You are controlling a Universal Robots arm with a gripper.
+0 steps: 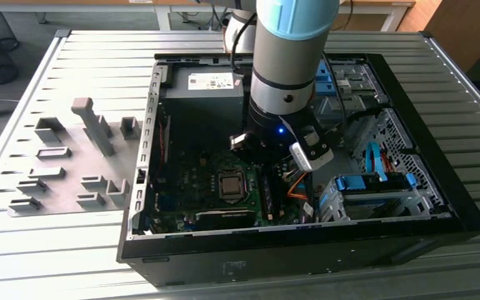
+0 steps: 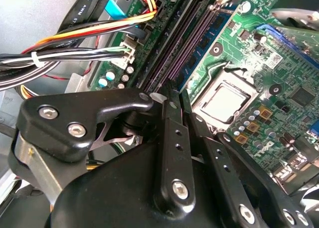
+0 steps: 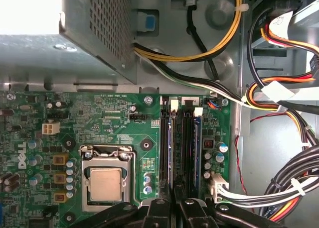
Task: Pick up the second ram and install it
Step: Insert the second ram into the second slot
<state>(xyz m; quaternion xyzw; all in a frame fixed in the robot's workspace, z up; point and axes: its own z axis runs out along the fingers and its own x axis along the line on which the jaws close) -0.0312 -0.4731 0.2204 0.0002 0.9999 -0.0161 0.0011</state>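
Cable bundles (image 3: 279, 113) and the processor socket (image 3: 105, 182) flank the memory slots (image 3: 172, 148); the gripper (image 3: 174, 208) pinches the second ram (image 3: 177, 153) upright over them, jaws closed on it

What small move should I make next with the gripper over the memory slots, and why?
Probably ease straight down slowly. The gripper hangs right over the black memory slots, beside a blue stick already seated. Whether the second stick is fully home is hidden, so go gently.
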